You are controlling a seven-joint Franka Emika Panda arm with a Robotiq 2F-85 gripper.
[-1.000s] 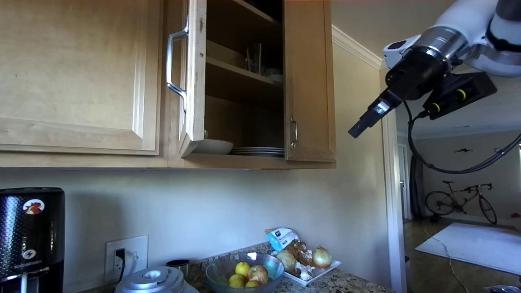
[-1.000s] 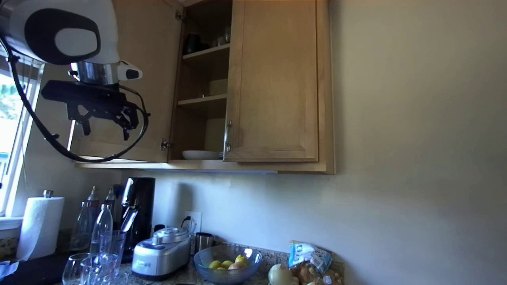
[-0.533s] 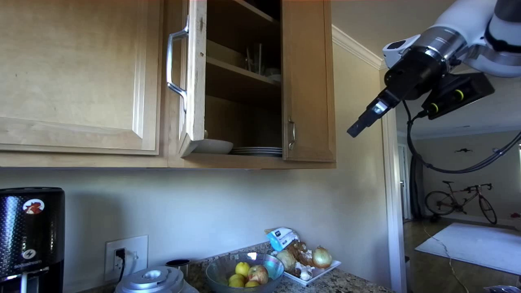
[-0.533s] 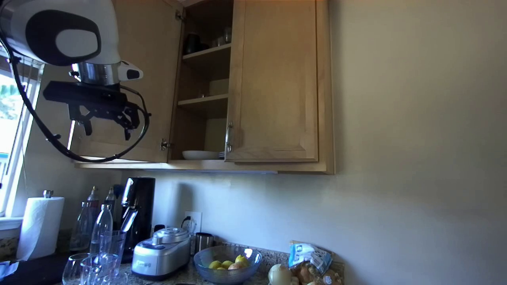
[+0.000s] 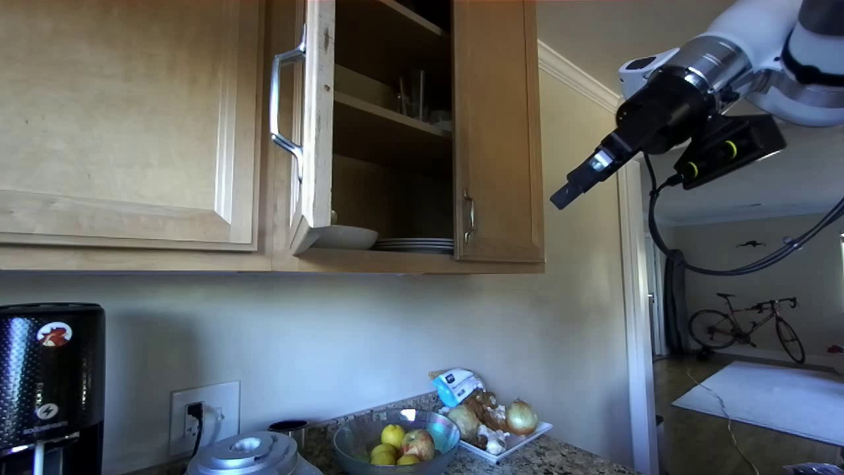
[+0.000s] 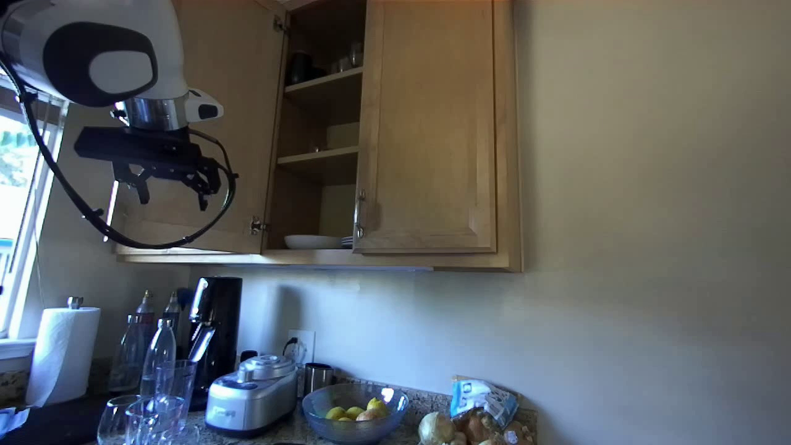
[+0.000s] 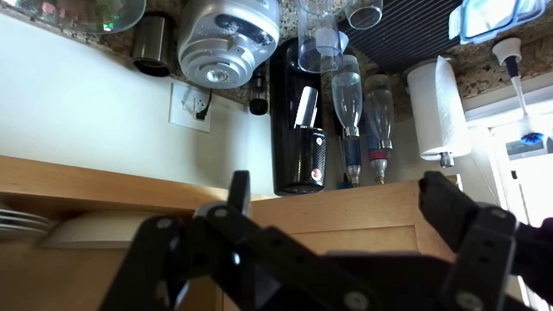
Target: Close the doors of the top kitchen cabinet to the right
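The top kitchen cabinet (image 5: 395,260) has two light wooden doors, both standing open. The left door (image 6: 247,130) is swung wide; in an exterior view it shows nearly edge-on (image 5: 321,145) with its silver bar handle (image 5: 283,109). The right door (image 5: 501,132) is ajar; its face also shows in an exterior view (image 6: 426,136), with its handle (image 6: 357,215). My gripper (image 6: 173,203) is open and empty, in front of the left door in that picture, touching neither door as far as I see. In the wrist view the gripper (image 7: 336,178) has the left door's inner face (image 7: 341,216) behind its fingers.
White dishes (image 5: 346,237) and glasses sit on the cabinet shelves. A wider closed cabinet door (image 5: 119,119) adjoins. Below stand a fruit bowl (image 6: 355,414), a food processor (image 6: 253,395), a black coffee machine (image 6: 216,334), bottles, glasses and a paper towel roll (image 6: 62,358).
The right door has swung slightly further toward closed without visible contact. My gripper has moved slightly, up and left in one exterior picture and a little right in another. The left door has not moved.
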